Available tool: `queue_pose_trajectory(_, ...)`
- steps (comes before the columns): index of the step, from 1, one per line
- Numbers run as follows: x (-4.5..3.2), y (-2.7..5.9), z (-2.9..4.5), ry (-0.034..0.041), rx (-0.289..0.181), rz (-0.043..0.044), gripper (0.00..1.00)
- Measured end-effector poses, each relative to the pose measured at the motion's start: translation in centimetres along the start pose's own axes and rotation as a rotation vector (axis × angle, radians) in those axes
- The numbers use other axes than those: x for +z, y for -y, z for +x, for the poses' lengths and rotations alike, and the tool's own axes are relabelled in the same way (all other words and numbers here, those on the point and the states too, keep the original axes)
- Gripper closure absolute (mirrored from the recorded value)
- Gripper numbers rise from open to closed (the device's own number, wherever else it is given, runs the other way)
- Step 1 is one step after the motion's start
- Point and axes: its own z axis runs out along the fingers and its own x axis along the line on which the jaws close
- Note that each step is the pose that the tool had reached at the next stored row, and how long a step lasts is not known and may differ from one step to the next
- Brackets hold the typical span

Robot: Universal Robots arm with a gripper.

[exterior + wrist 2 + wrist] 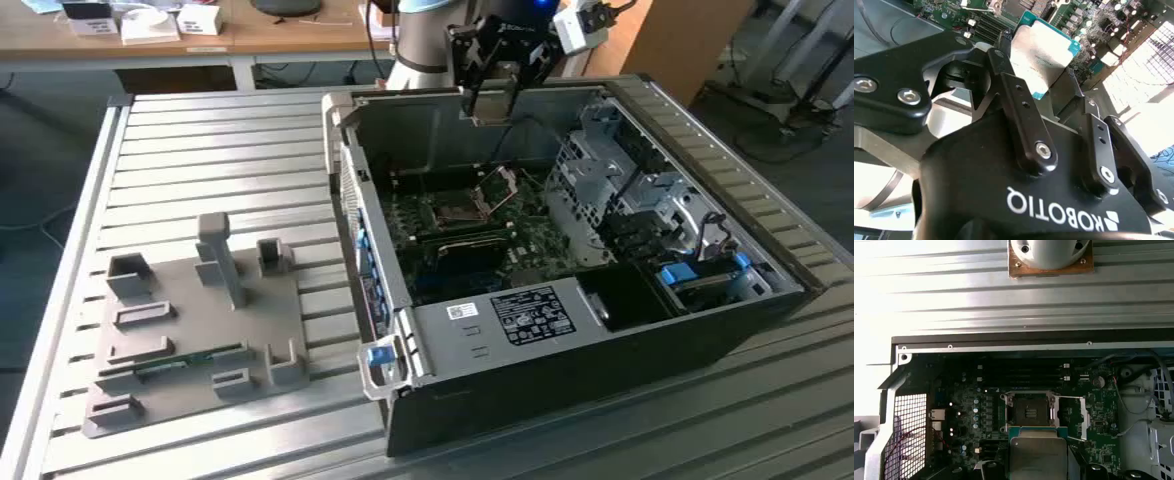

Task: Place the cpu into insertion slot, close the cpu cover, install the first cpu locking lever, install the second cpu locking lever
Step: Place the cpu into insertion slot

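Note:
My gripper [490,103] hangs over the back of the open computer case [561,400], shut on the cpu [489,108], a flat square chip with a silvery-grey top. In the second wrist view the cpu [1046,52] sits between the black fingers [1019,105] of the gripper [1041,75]. In the first wrist view the cpu [1038,457] hovers in front of the insertion slot [1029,412], which lies bare on the green motherboard. The cpu cover [1084,415] stands swung open beside the slot. From outside, the cpu cover [501,188] tilts up over the slot [458,207].
Silver drive cages [627,190] and cables fill the case on the exterior view's right. A grey fixture plate [200,330] with upright holders lies on the slatted table at the exterior view's left. A wooden desk [200,35] stands behind.

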Motion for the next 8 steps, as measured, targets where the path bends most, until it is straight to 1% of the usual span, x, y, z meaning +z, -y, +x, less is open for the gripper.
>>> queue_pose_trajectory(8, 0.09, 0.01, 0.0, 0.0, 0.0, 0.0001, 0.46)
